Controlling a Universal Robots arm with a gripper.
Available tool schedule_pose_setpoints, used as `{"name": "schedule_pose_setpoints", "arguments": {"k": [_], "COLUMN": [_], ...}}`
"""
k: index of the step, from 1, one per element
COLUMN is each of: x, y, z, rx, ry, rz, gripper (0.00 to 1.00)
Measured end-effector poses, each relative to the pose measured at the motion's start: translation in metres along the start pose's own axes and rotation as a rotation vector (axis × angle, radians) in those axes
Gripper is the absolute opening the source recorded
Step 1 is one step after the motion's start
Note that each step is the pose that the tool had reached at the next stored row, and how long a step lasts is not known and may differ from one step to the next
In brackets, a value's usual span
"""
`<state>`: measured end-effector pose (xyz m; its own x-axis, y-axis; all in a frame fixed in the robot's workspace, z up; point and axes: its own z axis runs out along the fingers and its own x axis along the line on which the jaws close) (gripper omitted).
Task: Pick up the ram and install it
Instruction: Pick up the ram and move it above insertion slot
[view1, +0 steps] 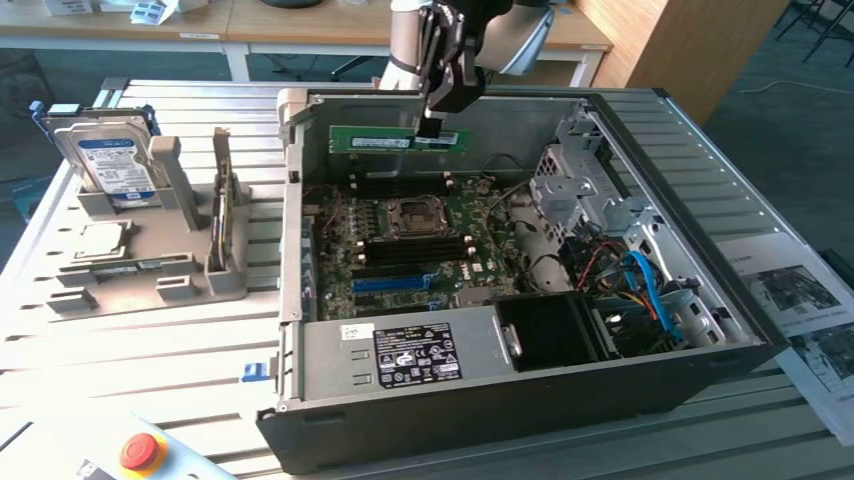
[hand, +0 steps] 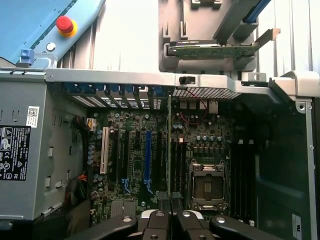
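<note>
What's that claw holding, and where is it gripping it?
The gripper holds the ram, pinched on its upper long edge nearer the exterior view's right end, above the open computer case.

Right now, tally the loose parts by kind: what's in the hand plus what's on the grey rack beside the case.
ram: 1, held in the hand
hard drive: 1, on the grey rack
CPU: 1, on the rack
expansion card: 1, upright on the rack
Total: 4
</note>
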<state>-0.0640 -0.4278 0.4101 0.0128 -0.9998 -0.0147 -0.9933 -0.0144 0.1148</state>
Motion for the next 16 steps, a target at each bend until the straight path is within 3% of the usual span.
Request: {"name": "schedule_pose_setpoints", "arguments": {"k": [16], "x": [0.0], "y": [-0.0032], "z": [-0.0003], "rx": [0.0019], "ry": [0.0009], "rz": [-0.008], "gripper": [0.12]}}
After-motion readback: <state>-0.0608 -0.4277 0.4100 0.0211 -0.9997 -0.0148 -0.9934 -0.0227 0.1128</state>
